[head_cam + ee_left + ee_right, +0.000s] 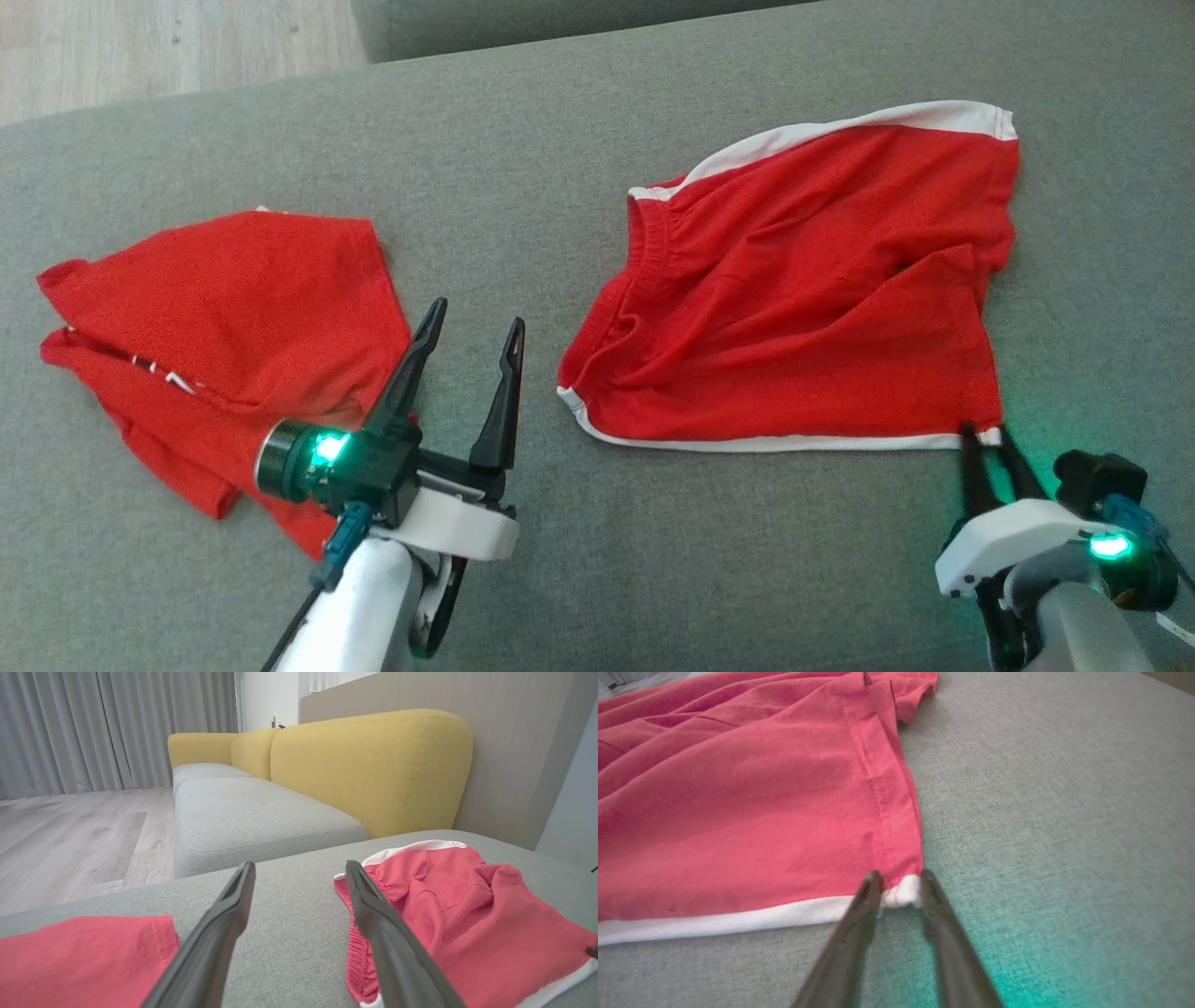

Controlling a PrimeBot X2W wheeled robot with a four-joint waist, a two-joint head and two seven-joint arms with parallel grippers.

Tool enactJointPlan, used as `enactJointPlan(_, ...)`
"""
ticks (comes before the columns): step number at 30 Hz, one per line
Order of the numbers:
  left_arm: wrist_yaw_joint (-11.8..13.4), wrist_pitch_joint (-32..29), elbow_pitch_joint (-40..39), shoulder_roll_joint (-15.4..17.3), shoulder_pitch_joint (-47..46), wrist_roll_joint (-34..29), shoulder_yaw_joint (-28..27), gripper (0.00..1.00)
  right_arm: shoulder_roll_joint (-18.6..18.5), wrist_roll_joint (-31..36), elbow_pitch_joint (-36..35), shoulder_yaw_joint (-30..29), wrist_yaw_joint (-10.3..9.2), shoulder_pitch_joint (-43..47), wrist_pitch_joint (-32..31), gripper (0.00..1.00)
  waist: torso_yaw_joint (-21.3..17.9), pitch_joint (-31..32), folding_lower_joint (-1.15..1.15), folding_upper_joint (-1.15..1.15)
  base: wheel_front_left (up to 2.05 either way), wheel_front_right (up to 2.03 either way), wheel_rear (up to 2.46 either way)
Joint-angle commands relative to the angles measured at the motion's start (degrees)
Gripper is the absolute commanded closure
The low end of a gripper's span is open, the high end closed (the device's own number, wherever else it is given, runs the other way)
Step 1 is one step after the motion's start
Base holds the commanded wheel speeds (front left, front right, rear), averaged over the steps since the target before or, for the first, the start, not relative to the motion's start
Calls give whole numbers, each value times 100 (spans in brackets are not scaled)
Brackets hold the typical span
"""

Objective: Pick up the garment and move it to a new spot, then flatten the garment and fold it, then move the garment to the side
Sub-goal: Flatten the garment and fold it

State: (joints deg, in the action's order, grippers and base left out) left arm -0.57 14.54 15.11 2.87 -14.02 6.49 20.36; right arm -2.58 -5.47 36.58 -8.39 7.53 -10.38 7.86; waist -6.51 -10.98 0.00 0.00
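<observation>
Item: red shorts [794, 289], white trim [840, 131] along the sides, elastic waistband [653, 233] gathered. Loc.: right half of grey seat cushion [560, 121], well apart from a red shirt [233, 308] at left. Cond.: spread out, unfolded; creases run diag. across the middle, far leg edge a bit rumpled, near hem fairly straight. Status (est.): early. Not lifted, not smoothed, not folded, not set aside. Can't tell whether this spot is the start spot or the new one. Shirt at left looks doubled over, prob. a finished item, though that's a guess. R gripper [985, 432]: low at near right corner of shorts, tips closing on the white corner, cloth bunched betw. them. Reads as a grasp for lifting or for pulling the hem taut. L gripper [476, 314]: jaws spread wide, holding nothing, hovering over bare cushion betw. shirt and shorts, on the waistband side. Left to do: flatten, fold, shift aside.
</observation>
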Motion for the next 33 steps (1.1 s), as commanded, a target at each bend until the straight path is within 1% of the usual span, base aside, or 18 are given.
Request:
enactJointPlan(1, -5, 46, -153, 0, -263, -45, -170, 0, -30, 23, -23, 118, -4, -94, -46, 100, 6, 11, 0, 0, 0, 0, 0)
enactJointPlan(6, -11, 46, -126, 0, -228, -59, -191, 0, -30, 47, -52, -107, -4, -131, -1, 100, -4, 74, 0, 0, 0, 0, 0)
enactJointPlan(8, -58, 46, -84, 8, -209, -87, -176, 0, -30, 80, -90, -206, -4, -136, 8, 100, -26, 111, 0, 0, 0, 0, 0)
enactJointPlan(14, -458, 46, 303, 185, -231, -185, 185, 0, -30, 171, -227, -373, -4, -107, -36, 100, -113, 164, 0, 0, 0, 0, 0)
enactJointPlan(19, -652, 39, 729, 340, -405, -140, 759, 0, -30, 144, -311, -432, -4, -110, -59, 100, -174, 131, 0, 0, 0, 0, 0)
enactJointPlan(27, -690, -295, 1258, 679, -1036, 210, 1936, 0, -30, 67, -330, -377, -4, -130, -49, 100, -232, -1, 0, 0, 0, 0, 0)
enactJointPlan(29, -690, -340, 1369, 751, -1180, 318, 2111, 0, -30, 53, -321, -360, -4, -146, -44, 100, -253, -30, 0, 0, 0, 0, 0)
enactJointPlan(33, -691, -358, 1519, 821, -1358, 431, 2251, 0, -30, 39, -308, -345, -4, -170, -31, 100, -285, -65, 0, 0, 0, 0, 0)
